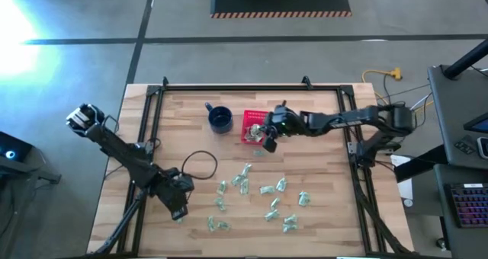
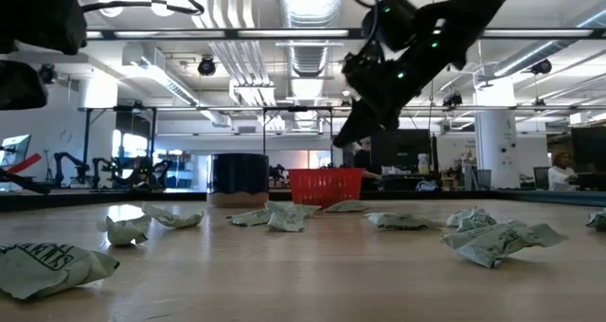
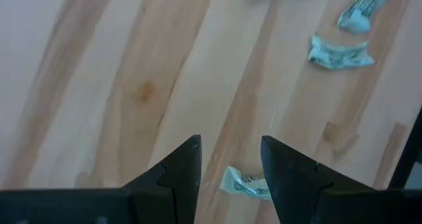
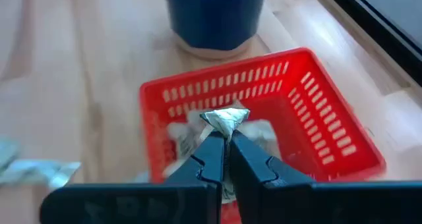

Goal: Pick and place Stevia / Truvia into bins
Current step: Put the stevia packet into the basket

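The red basket (image 4: 316, 85) stands at the table's far middle, with sachets lying inside it. My right gripper (image 4: 225, 137) hangs over the basket's right side (image 1: 255, 127), shut on a crumpled pale green-and-white sachet (image 4: 225, 118). Several more sachets (image 1: 267, 190) lie flat and scattered on the wooden table's near half. My left gripper (image 3: 229, 148) is open at the near left (image 1: 178, 208), pointing steeply down. One sachet (image 3: 242, 182) lies on the wood just below the gap between its fingers, untouched. My right gripper pinches the crumpled sachet (image 4: 227, 122) between its two fingertips, and a bunched end of paper sticks out past the tips. The fingers slant down from the table's right. The sachet is lifted clear, above the basket's opening.
A dark blue mug (image 1: 220, 119) stands just left of the basket. A black cable loop (image 1: 200, 165) sticks out above the wood between the mug and my left arm. Dark rails (image 1: 156, 129) run along the table's sides. Bare wood shows at the table's far left.
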You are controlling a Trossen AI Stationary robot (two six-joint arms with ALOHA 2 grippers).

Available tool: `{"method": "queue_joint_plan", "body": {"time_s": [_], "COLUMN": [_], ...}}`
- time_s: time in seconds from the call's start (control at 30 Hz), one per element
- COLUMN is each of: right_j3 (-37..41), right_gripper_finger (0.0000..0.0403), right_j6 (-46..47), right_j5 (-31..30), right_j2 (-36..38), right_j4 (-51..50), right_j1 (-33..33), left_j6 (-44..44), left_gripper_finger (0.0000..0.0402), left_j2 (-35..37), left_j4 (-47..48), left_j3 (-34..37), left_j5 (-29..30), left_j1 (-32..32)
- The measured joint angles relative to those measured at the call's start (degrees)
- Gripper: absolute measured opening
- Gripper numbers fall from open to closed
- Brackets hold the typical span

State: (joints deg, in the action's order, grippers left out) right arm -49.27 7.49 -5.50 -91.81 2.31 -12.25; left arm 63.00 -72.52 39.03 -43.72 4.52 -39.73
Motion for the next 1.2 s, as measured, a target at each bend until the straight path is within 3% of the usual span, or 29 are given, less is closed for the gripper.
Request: {"method": "queue_joint_plan", "body": {"time_s": [0.13,0.3,0.53,0.83,1.2], "right_j3": [-4.8,-10.9,-15.9,-16.8,-16.7], "right_gripper_finger": [0.0013,0.0021,0.0100,0.0189,0.0203], "right_j6": [-0.3,-3.9,-6.2,-8.0,-5.7], "right_j5": [0.7,6.9,8.9,13.1,13.2], "right_j2": [-5.1,-8.3,-8.7,-4.2,2.9], "right_j4": [-0.6,-4.8,-13.5,-14.2,-22.2], "right_j1": [-0.9,-1.9,-4.2,-4.9,-4.4], "left_j6": [2.7,4.3,3.3,-9.1,-22.7], "left_gripper_finger": [0.0140,0.0140,0.0140,0.0140,0.0140], "left_j2": [-1.7,-3.5,-5.9,-9.4,-16.6], "left_j4": [-1.5,-1.6,-3.5,-6.4,-6.8], "left_j3": [0.0,0.0,0.0,0.0,-1.3], "left_j5": [-0.4,-2.6,-3.4,-4.4,-2.7], "left_j1": [-2.2,-4.8,-8.5,-12.3,-12.7]}}
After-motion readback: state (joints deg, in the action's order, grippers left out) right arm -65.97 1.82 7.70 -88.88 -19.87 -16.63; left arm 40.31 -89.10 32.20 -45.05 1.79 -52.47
